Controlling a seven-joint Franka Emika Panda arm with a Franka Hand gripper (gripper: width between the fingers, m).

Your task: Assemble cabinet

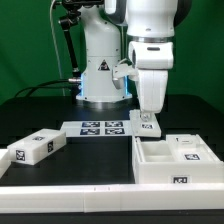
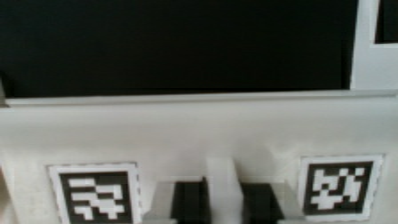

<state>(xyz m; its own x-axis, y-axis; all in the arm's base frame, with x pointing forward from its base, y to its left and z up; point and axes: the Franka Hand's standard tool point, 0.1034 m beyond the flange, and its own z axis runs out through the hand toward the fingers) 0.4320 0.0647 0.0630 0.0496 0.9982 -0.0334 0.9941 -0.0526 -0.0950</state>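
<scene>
The cabinet is a large white box with recessed tagged panels, on the table at the exterior view's right. My gripper points straight down at its back left corner, over a small white tagged part. In the wrist view my gripper has both dark fingers pressed against a thin upright white wall between them. That wall belongs to a white panel with two tags, one on each side of the fingers. The fingertips show at the frame's bottom edge.
A loose white tagged block lies at the exterior view's left. The marker board lies in front of the white robot base. A long white rail runs along the table's front edge.
</scene>
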